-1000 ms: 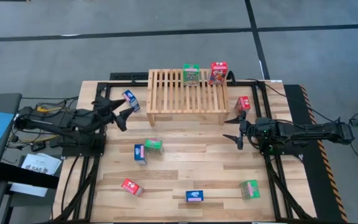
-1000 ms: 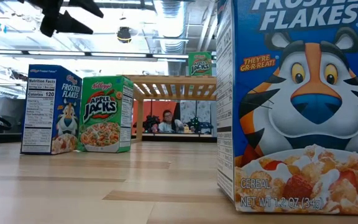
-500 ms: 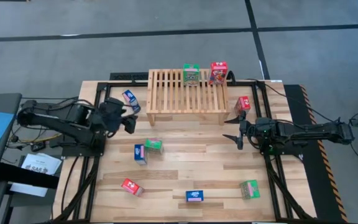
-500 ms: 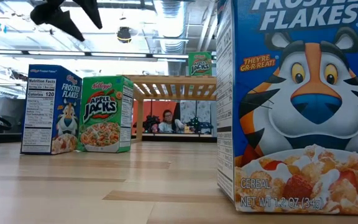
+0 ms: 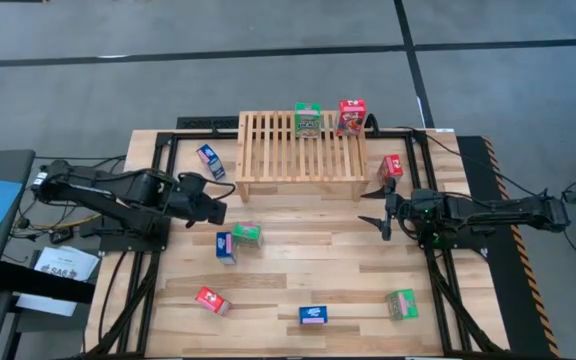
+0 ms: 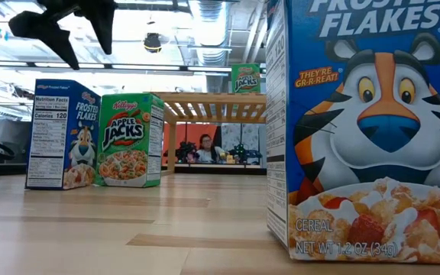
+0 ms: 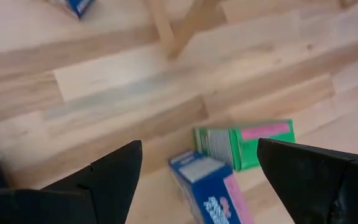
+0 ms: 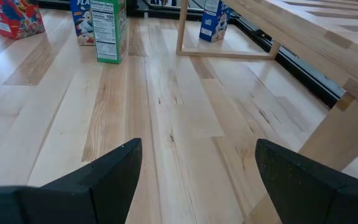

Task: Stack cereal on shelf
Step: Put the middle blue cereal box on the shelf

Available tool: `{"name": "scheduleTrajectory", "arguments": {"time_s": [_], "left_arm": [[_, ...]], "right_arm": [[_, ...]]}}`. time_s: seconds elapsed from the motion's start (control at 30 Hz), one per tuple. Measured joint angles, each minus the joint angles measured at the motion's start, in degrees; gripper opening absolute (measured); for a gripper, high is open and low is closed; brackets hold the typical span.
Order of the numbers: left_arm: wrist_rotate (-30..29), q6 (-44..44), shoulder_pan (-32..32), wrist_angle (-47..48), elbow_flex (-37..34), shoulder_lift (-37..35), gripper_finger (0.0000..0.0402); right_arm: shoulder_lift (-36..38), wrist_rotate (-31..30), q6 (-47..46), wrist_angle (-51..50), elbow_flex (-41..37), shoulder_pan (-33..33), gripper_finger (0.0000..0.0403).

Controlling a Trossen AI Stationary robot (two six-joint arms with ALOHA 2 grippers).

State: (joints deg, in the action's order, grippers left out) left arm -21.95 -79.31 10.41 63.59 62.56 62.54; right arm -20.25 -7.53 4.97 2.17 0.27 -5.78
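Jaws of left gripper (image 5: 218, 211) spread above blue box (image 5: 225, 246), green box (image 5: 247, 233).

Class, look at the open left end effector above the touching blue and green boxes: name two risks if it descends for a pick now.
1. The left end effector, open, hangs over a small blue cardboard cereal box touching a small green cardboard cereal box; a finger may topple the neighbour.
2. Two boxes already stand on the light slatted wooden rack; a careless placement might knock them off.
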Motion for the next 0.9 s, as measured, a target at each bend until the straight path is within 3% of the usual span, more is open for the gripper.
{"name": "scheduleTrajectory", "arguments": {"time_s": [0.4, 0.9], "left_arm": [[7.0, -5.0, 3.8, -0.6, 0.0, 4.2, 0.0307], [6.3, -7.1, 8.4, -3.0, 0.0, 6.5, 0.0307]], "right_arm": [[0.0, 0.0, 0.0, 0.0, 0.0, 0.0, 0.0338], [0.0, 0.0, 0.0, 0.0, 0.0, 0.0, 0.0338]]}}
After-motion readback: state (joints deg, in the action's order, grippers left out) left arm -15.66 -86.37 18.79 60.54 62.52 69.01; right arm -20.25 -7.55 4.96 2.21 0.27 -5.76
